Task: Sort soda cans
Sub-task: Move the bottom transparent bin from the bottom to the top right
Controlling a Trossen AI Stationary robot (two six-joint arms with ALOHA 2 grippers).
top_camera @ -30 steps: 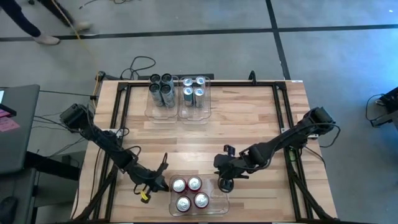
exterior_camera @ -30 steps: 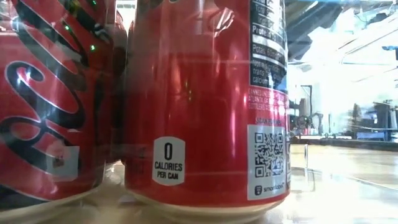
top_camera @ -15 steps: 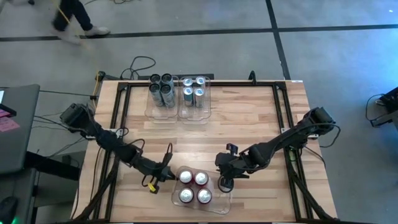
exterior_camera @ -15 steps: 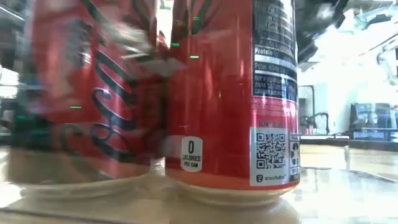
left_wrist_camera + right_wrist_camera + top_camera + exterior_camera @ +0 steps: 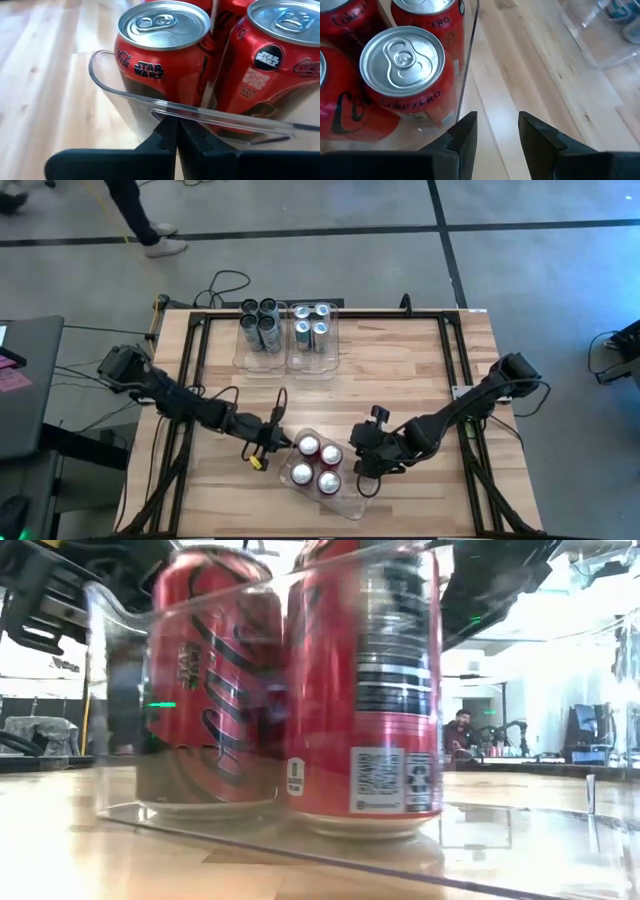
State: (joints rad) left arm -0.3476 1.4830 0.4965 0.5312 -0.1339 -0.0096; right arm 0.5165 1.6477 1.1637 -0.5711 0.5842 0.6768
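Observation:
Several red soda cans (image 5: 318, 463) stand upright in a clear plastic bin (image 5: 346, 500) near the table's near edge, slewed at an angle. They fill the middle of the low view (image 5: 360, 690). My left gripper (image 5: 272, 442) is at the bin's left end, shut on its rim (image 5: 177, 132). My right gripper (image 5: 366, 470) is open at the bin's right side (image 5: 495, 125), one finger by the clear wall (image 5: 466, 75). Dark grey cans (image 5: 260, 325) and silver-blue cans (image 5: 312, 325) stand in two bins at the far edge. My left gripper pinches the bin's curved rim (image 5: 165, 109) at its left end between both shut fingers, coming level from the table's left. The bin rests flat on the table with the cans upright inside. My right gripper has one fingertip (image 5: 467, 122) at the bin's right wall; I cannot tell whether it touches.
Two clear bins (image 5: 290, 360) with cans stand side by side at the far edge. Bare wood (image 5: 400, 370) lies between them and the red cans' bin. Black frame rails (image 5: 445, 350) run along the table's sides. A person walks on the floor beyond (image 5: 140, 220).
My left gripper has moved toward the table's right and far side, staying shut on the rim. The bin with the red cans has slid with it, away from the near edge, and turned at an angle. My right gripper has shifted slightly toward the far side beside it.

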